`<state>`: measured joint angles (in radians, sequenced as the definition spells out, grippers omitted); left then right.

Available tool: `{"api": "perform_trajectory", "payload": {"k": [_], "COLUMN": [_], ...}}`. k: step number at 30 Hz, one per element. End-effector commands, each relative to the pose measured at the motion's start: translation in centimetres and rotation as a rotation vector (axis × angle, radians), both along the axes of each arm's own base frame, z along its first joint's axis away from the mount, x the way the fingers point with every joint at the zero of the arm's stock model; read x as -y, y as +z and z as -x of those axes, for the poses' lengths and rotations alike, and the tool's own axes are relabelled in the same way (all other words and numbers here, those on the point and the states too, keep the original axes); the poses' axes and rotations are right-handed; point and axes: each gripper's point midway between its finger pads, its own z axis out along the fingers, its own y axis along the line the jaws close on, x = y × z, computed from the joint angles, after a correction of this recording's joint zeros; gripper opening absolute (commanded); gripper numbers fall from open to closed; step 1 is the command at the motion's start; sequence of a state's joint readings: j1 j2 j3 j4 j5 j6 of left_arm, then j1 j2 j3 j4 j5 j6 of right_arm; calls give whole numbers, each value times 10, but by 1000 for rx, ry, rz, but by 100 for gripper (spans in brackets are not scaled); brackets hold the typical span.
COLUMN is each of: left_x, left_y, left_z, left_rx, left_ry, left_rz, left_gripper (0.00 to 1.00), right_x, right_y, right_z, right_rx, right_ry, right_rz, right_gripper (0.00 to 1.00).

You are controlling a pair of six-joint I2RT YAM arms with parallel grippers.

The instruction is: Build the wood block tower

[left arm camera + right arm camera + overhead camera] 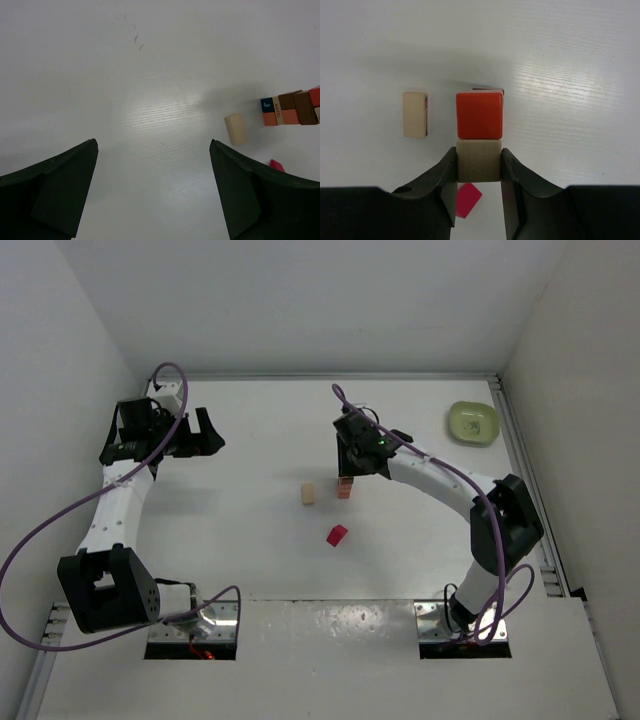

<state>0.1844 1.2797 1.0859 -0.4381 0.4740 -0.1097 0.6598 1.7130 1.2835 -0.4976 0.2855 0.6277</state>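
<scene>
The right claw (479, 165) is clamped on a pale cube (479, 159), poised at the tower (479, 115), whose red-orange top block shows just ahead of the fingertips. A loose pale block (415, 114) lies on the counter (570, 75) to the claw's left, and a magenta block (468, 199) lies beneath it. The tower looks part-built, and I judge these three are yet to go on. The left claw (152, 145) gapes wide and empty, well apart.

You'll see a light green bowl (473, 422) sitting upright on the white table (250, 550), near its far right corner.
</scene>
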Motion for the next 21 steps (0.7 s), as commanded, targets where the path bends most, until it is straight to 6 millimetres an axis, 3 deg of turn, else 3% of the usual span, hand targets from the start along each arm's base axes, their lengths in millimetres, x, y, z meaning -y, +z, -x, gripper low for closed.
{"api": "perform_trajectory", "payload": {"k": [1,14,21], "left_x": [2,2,3], "left_y": [18,18,15], "left_z": [-10,-10,-11], "left_rx": [53,53,45], "left_ry": [-7,-7,-14], "left_rz": [-5,-5,2], "left_gripper": [99,99,99], "right_x": [-6,-4,-7], "right_y": [6,4,4], "right_z": [-8,-5,-3], "right_rx": [13,5,0], "right_ry": [6,15,34], "right_rz": [-20,-15,-25], "right_gripper": [34,40,61]}}
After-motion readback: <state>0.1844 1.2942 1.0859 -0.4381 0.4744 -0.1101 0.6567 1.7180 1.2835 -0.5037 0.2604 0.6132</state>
